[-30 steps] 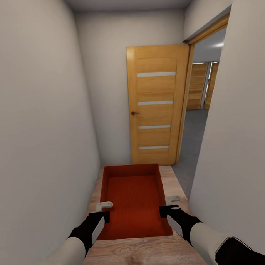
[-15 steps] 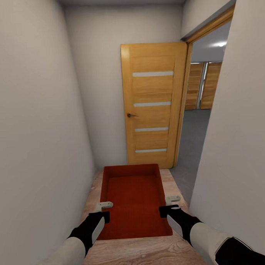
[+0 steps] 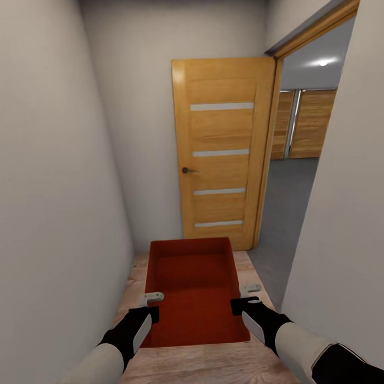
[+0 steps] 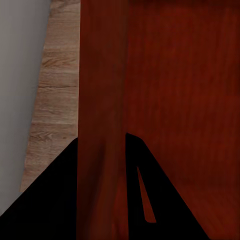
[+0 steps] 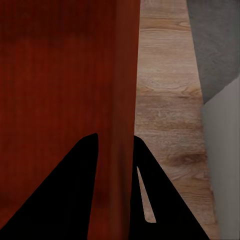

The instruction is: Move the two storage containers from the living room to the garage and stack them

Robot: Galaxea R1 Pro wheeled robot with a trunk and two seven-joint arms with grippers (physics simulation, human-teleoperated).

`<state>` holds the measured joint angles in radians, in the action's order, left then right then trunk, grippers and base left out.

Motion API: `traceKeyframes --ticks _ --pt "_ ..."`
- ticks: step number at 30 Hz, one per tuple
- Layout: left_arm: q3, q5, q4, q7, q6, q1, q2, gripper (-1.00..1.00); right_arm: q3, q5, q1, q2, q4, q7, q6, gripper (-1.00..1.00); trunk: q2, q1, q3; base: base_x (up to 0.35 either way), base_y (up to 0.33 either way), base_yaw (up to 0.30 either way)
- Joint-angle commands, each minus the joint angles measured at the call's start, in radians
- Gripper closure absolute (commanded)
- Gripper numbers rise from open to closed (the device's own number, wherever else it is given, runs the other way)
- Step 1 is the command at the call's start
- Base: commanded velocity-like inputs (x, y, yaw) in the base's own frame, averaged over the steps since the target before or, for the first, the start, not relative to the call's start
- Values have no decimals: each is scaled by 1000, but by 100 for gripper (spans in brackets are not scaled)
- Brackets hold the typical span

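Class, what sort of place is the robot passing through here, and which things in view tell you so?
Probably a narrow indoor hallway: plain white walls close on both sides, an open wooden door, and a doorway onto a grey-floored room.

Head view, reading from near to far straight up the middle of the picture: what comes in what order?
Wood-plank floor → the two claws, left claw and right claw, gripping the side walls of the red-orange storage container → honey-wood door standing open → white back wall.

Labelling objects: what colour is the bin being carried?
Red-orange, plain walls; the storage container shows best in the head view.
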<state>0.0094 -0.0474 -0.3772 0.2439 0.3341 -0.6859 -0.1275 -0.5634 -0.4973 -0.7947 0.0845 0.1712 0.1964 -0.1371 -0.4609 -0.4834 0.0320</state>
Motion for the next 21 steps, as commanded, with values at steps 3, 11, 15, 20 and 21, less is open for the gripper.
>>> traceKeyframes --ticks 3,11,15,20,21 --pt "-5 -19 1 7 5 0 29 100 -3 6 -1 -7 5 6 25 100 -2 -1 2 321 0 0" --pt "-5 -18 1 7 5 0 29 100 -3 6 -2 -8 5 6 25 100 -2 -1 2 321 0 0" --pt "-5 -19 1 7 5 0 29 100 -3 6 -2 -8 5 6 26 100 -2 -1 2 321 0 0" --pt "-5 -19 1 7 5 0 29 100 -3 6 -2 -8 5 6 26 100 -2 -1 2 321 0 0" --pt "-5 -19 1 7 5 0 29 100 -3 6 -2 -8 5 6 26 100 -2 -1 2 321 0 0"
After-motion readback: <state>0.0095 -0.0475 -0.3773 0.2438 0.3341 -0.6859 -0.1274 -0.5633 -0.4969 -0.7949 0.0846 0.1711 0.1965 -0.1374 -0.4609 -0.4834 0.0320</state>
